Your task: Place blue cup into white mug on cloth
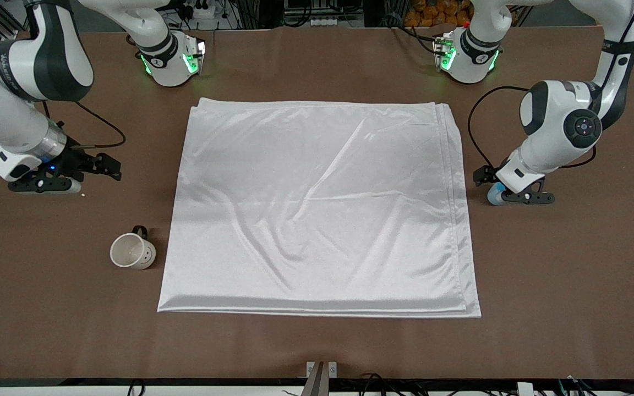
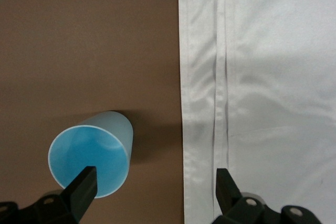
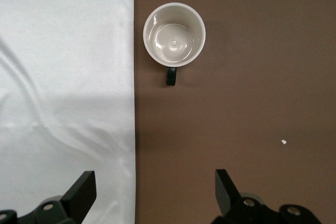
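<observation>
**Cup and mug both off the cloth, at opposite ends of the counter**

The cloth [image 1: 320, 209] lies flat in the middle of the brown counter [image 1: 570, 286], bare. The white mug [image 1: 132, 251] stands upright on the counter just beside the cloth's edge toward the right arm's end, its black handle turned toward the robots. The right wrist view looks straight down into the mug [image 3: 174, 34] and shows it empty. The right pincer [image 3: 155, 190] is released, jaws wide apart over the cloth's edge and bare counter, holding nothing.

From the front, the blue cup [image 1: 495, 193] is only a sliver under the left arm, beside the cloth at that arm's end. The left wrist view shows the cup [image 2: 90, 155] upright, bright blue inside. The left pincer [image 2: 156, 187] is spread wide, one finger [image 2: 84, 184] over the cup's rim, the other over the cloth's edge.
</observation>
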`<move>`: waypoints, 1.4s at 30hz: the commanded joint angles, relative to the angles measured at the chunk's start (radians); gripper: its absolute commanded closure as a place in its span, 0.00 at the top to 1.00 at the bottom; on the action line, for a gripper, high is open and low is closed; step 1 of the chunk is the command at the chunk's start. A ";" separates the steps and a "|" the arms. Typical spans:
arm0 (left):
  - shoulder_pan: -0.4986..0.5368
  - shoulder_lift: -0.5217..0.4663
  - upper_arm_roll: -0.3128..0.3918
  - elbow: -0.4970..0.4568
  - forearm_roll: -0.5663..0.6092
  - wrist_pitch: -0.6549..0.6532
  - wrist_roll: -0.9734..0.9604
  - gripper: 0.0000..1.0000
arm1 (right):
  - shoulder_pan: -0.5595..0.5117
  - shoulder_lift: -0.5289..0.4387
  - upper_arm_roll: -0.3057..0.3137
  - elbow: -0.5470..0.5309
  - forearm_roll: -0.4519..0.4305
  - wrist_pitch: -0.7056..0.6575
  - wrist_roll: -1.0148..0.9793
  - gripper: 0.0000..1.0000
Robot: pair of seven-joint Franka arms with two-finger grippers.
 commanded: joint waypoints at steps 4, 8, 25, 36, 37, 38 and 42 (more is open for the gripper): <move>0.013 0.036 -0.008 -0.011 0.017 0.033 -0.024 1.00 | -0.007 0.011 0.005 -0.132 -0.008 0.192 0.009 1.00; 0.013 0.056 -0.007 -0.016 0.017 0.062 -0.023 1.00 | -0.007 0.057 0.005 -0.134 -0.008 0.232 0.009 1.00; 0.025 0.093 -0.002 -0.046 0.032 0.119 -0.021 0.95 | -0.022 0.264 0.005 -0.118 -0.010 0.500 -0.002 0.98; 0.050 0.109 -0.003 -0.046 0.090 0.119 -0.020 0.84 | -0.023 0.355 0.005 -0.048 -0.012 0.522 -0.011 0.95; 0.050 0.110 -0.002 -0.046 0.090 0.119 -0.020 0.81 | -0.025 0.363 0.005 -0.039 -0.012 0.522 -0.020 0.95; 0.050 0.110 -0.002 -0.046 0.090 0.119 -0.020 0.77 | -0.026 0.370 0.005 -0.031 -0.012 0.522 -0.026 0.95; 0.050 0.109 -0.002 -0.043 0.090 0.119 -0.021 0.50 | -0.031 0.395 0.005 -0.006 -0.012 0.523 -0.029 0.95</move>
